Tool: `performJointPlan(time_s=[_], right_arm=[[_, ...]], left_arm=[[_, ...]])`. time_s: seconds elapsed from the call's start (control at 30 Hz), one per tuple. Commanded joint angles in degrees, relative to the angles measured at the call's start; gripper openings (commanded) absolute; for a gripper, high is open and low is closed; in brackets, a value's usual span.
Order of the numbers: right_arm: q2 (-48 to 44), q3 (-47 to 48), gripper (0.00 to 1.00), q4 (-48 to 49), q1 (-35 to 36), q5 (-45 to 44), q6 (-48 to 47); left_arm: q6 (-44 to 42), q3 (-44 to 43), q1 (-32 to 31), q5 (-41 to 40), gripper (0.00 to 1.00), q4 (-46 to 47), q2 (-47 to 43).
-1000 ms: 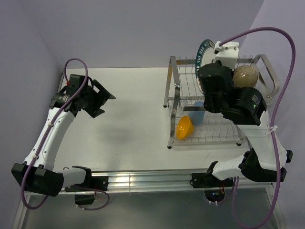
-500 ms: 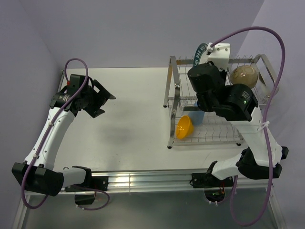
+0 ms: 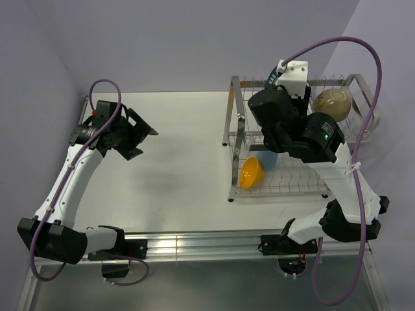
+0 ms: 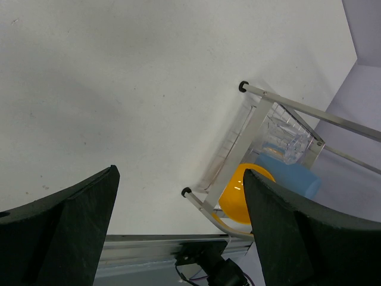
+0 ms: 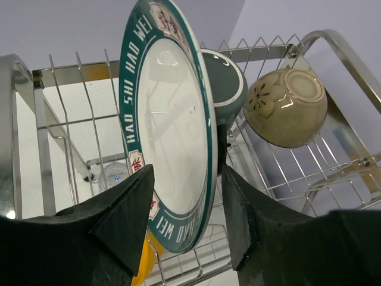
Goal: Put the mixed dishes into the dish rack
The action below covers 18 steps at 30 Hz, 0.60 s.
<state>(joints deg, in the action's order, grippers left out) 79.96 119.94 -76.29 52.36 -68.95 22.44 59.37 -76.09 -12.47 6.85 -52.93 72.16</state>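
Right gripper (image 5: 187, 173) shifted left, glossy round plate (image 5: 166, 107) upright in wire rack (image 5: 7, 119)

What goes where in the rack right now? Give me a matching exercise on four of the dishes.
1 white plate with teal lettered rim
2 beige bowl
3 small orange bowl
4 dark mug

A lower tier, left end
B on its side, upper tier, right end
C just behind the plate
D on edge between the right fingers

Pairs: 1-D, 2-B, 3-A, 4-C
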Motion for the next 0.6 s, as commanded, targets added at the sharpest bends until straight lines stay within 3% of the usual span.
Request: performJointPlan(time_s=[0.0,0.23,0.37,0.4,0.57], right_arm=[[-0.77,1.09,0.57,0.27,0.46,-1.01,1.65],[-1.30,2.75,0.62,2.19,0.55,-0.22,-0.02],[-1.48,5.74,0.81,3.60,0.55,0.57,-3.09],[-1.56,6.09,0.93,4.22,0.55,0.92,-3.71],[-2.79,6.62,0.98,7.12,0.55,4.26,-6.18]], left_arm=[[-0.84,0.51,-0.19,0.44,0.91,1.51,-0.27],[-0.75,0.77,-0.19,0.53,0.92,1.77,-0.62],[-0.66,0.77,-0.19,1.23,0.92,2.12,-0.70],[-0.75,0.77,-0.19,1.32,0.92,2.30,-0.71],[-0.93,0.25,-0.36,1.94,0.93,2.83,-0.44]])
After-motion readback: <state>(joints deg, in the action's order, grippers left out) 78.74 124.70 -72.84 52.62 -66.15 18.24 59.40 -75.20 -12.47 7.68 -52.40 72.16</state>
